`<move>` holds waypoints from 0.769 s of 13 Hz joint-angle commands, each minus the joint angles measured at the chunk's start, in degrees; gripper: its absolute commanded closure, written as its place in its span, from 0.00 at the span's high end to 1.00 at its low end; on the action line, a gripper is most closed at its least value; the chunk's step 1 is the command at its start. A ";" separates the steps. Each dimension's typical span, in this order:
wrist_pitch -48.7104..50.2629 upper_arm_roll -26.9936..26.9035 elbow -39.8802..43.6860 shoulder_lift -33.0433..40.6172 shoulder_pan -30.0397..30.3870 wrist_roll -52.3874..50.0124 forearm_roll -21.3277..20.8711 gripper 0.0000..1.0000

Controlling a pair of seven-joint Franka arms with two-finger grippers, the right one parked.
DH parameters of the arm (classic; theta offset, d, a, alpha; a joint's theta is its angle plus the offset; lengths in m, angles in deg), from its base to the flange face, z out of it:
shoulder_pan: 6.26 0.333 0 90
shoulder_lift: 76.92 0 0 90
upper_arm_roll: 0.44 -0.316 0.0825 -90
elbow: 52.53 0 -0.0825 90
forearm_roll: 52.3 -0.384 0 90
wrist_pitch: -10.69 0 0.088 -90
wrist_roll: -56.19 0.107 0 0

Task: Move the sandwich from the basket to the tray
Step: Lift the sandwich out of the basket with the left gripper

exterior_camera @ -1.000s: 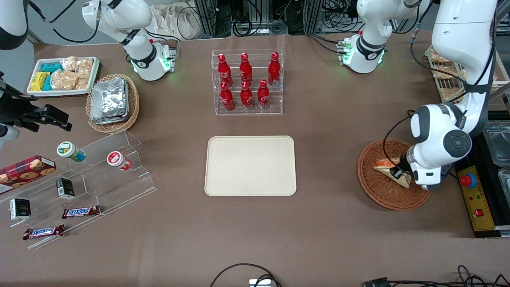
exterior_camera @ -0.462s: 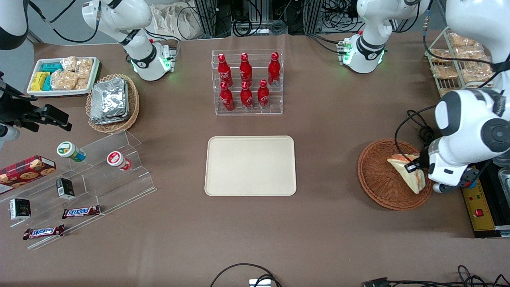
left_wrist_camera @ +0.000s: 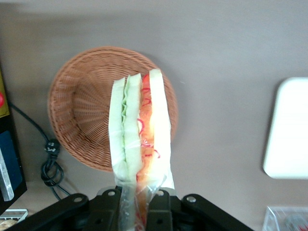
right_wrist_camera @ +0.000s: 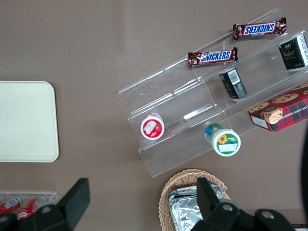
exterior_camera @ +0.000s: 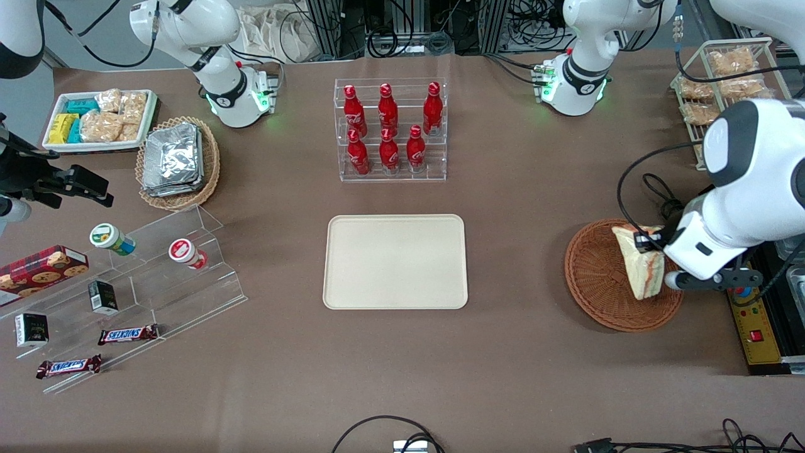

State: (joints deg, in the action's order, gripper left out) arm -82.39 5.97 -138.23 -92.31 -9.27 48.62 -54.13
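My gripper (exterior_camera: 654, 244) is shut on the sandwich (exterior_camera: 640, 263), a pale bread wedge in clear wrap with green and red-orange filling, and holds it lifted above the round reddish-brown basket (exterior_camera: 597, 283). In the left wrist view the sandwich (left_wrist_camera: 139, 130) sticks out from between the gripper (left_wrist_camera: 140, 208) fingers, with the basket (left_wrist_camera: 79, 110) below it. The cream-beige tray (exterior_camera: 395, 262) lies flat at the table's middle, toward the parked arm's end from the basket; its edge also shows in the left wrist view (left_wrist_camera: 288, 130).
A clear rack of red bottles (exterior_camera: 390, 129) stands farther from the front camera than the tray. A yellow control box (exterior_camera: 755, 321) and a wire rack of snacks (exterior_camera: 723, 82) lie at the working arm's end. Clear step shelves with snacks (exterior_camera: 126, 283) lie toward the parked arm's end.
The gripper has risen from inside the basket with the sandwich in its hold. The sandwich has lifted off the basket floor and turned upright.
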 commanded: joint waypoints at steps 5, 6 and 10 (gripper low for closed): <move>3.44 4.39 6.24 -0.52 -8.40 -1.55 -0.11 0.00; 3.35 4.48 7.30 -1.39 -9.89 -4.09 0.07 0.00; -0.84 6.41 9.59 -5.52 -15.43 -13.23 -0.37 0.00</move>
State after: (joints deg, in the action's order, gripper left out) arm -80.99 12.08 -131.79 -94.39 -22.43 39.61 -54.11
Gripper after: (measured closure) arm 0.811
